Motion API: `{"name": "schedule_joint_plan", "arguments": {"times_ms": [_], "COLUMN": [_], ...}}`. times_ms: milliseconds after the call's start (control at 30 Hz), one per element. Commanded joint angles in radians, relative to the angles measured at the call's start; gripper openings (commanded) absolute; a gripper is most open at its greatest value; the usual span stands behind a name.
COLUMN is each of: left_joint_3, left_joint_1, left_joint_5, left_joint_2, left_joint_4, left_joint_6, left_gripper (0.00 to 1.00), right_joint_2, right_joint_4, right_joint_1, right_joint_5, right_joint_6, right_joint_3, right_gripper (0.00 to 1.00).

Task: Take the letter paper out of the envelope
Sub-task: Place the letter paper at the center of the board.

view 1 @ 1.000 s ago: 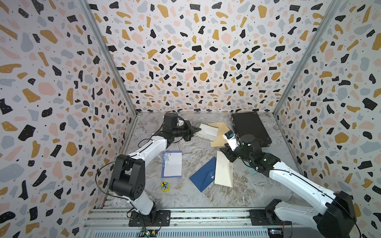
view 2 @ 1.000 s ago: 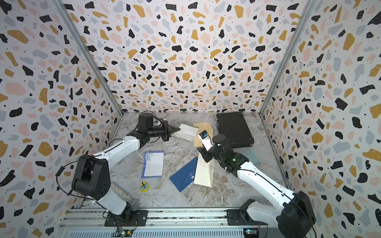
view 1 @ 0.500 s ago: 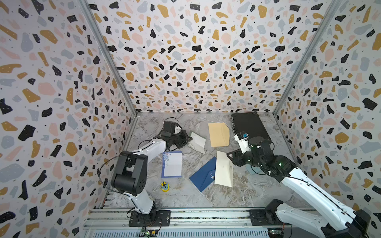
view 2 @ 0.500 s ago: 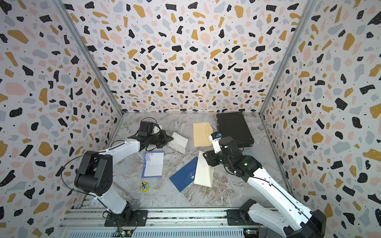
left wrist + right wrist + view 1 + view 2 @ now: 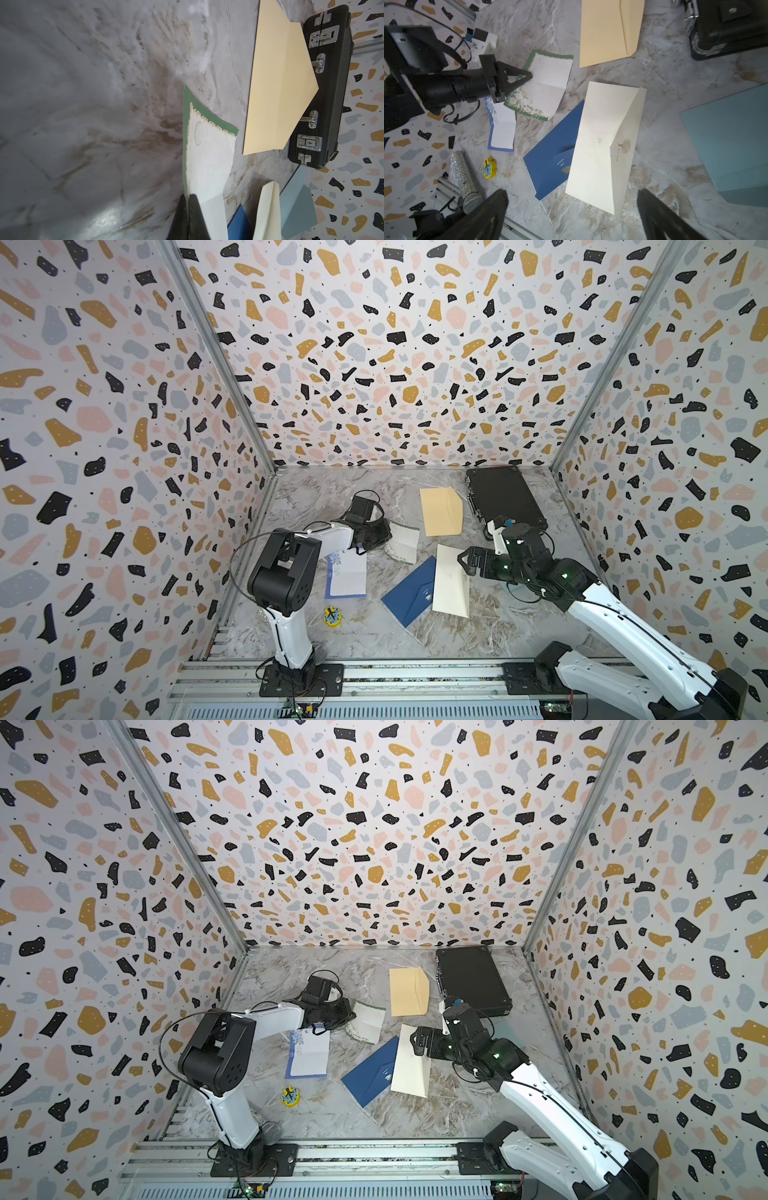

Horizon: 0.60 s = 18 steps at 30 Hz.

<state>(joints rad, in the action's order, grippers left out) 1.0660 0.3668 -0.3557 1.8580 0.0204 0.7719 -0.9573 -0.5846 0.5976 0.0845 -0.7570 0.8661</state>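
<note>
Letter paper (image 5: 402, 540) is now drawn clear of tan envelope (image 5: 441, 511), pinched by left gripper (image 5: 528, 76), right gripper (image 5: 463, 564) spread; it should be laid flat.

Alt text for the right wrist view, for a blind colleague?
The left hand pinches a green-bordered letter paper, clear of every envelope. Nearby lie a tan envelope and a cream envelope overlapping a navy envelope; the right hand is open.
</note>
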Motion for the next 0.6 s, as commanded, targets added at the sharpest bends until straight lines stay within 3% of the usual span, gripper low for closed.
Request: {"name": "schedule_joint_plan", "arguments": {"times_ms": [0, 133, 200, 367, 467, 567], "left_joint_3": [-0.023, -0.034, -0.037, -0.072, -0.065, -0.064], "left_joint_1": [0.017, 0.033, 0.037, 0.038, 0.038, 0.037], "left_joint_5": [0.069, 0.131, 0.148, 0.184, 0.187, 0.165], "left_joint_2": [0.003, -0.01, -0.014, -0.047, -0.048, -0.054], "left_joint_4": [-0.025, 0.001, 0.013, 0.003, 0.028, 0.036], "left_joint_6": [-0.039, -0.058, -0.059, -0.051, -0.061, -0.049], "left_gripper": [0.0, 0.0, 0.0, 0.0, 0.0, 0.1], "right_joint_2": [-0.003, 0.058, 0.052, -0.13, -0.176, -0.188], "right_joint_4": [-0.039, 0.035, 0.034, -0.134, -0.168, -0.153], "right_joint_1": [-0.043, -0.055, -0.061, -0.061, -0.046, -0.038], "right_joint_5": [-0.02, -0.028, -0.014, 0.021, -0.032, -0.06], "right_joint_6": [-0.094, -0.068, -0.051, -0.002, -0.019, -0.044], "right_joint_3": [-0.023, -0.076, -0.074, 0.034, 0.047, 0.045], "right_gripper": [1.0, 0.99, 0.94, 0.79, 0.73, 0.66]}}
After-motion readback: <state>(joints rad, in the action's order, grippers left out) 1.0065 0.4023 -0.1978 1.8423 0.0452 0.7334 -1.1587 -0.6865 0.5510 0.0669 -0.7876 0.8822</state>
